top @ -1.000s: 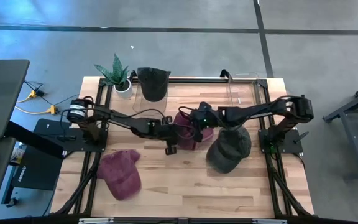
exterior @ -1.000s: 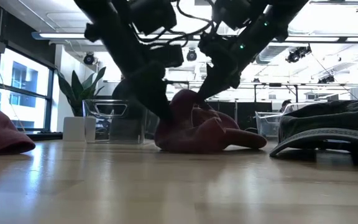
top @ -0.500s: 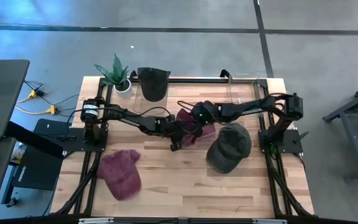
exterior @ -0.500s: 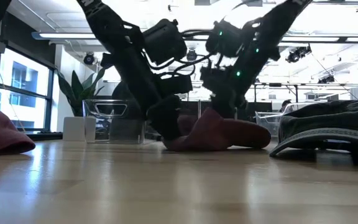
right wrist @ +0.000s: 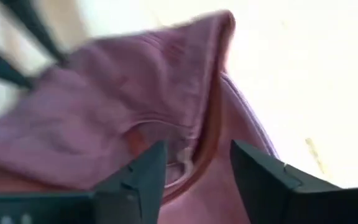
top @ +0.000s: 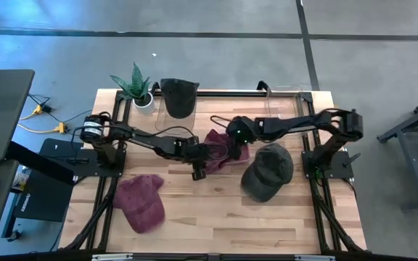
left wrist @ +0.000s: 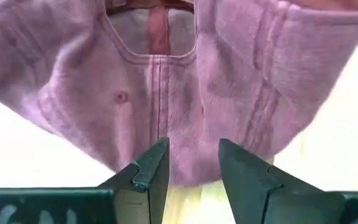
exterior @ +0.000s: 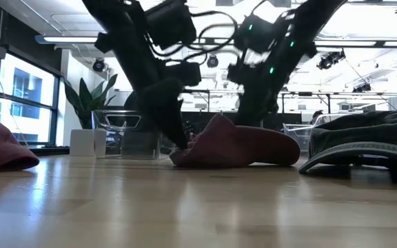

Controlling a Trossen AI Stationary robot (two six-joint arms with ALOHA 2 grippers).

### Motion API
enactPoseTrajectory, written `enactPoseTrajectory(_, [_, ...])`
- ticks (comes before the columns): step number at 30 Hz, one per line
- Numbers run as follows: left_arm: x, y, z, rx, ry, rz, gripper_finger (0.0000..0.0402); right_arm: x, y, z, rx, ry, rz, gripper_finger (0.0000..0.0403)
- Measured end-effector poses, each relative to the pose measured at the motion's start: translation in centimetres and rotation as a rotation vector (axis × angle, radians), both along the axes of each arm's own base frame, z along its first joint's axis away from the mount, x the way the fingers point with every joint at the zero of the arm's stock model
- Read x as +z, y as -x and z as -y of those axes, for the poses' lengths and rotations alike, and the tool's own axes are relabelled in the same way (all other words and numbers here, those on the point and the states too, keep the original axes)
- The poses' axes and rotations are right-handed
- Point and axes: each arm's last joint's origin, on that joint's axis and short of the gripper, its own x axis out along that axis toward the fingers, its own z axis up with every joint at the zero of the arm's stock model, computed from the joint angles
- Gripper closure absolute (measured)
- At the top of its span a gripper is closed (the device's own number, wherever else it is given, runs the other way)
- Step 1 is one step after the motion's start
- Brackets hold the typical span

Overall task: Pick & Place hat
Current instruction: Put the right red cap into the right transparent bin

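Maroon cap (top: 223, 148) is now lying flatter at mid-tabletop (top: 216, 210) than a moment ago, no longer bunched up. Left end effector (left wrist: 188, 171) is closed on its rim; right end effector (right wrist: 194, 171) is hovering spread over the crown, gripping nothing. Olive cap (top: 267, 172) is crowding the right side; front tabletop is offering room.

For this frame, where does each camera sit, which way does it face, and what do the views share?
High view: overhead, straight down on the table; both arms show.
Low view: table height, facing the room; arms descend onto the maroon cap.
Left wrist view: behind the left gripper, fingers closed on the cap.
Right wrist view: behind the right gripper, fingers open over the cap.
All four share the maroon cap.
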Motion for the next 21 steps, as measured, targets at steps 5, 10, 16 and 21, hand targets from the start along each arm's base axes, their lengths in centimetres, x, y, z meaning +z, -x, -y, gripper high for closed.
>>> enactPoseTrajectory(5, [0.6,0.1,-0.3,0.004,-0.048,0.017,0.0271,2.3,0.0,-2.7,0.383,-0.041,0.125,0.0211])
enactPoseTrajectory(10, [0.6,0.1,-2.0,0.046,-0.083,0.008,0.0271,1.8,-1.8,-5.6,0.628,0.139,0.218,0.0210])
enactPoseTrajectory(16, [-0.1,0.1,-3.7,0.106,-0.057,-0.012,0.0271,-1.5,-3.3,-5.8,0.752,0.197,0.191,0.0210])
enactPoseTrajectory(21, [-0.1,0.0,-4.1,0.118,-0.046,-0.001,0.0271,-3.1,-3.2,-5.8,0.860,0.132,0.152,0.0217])
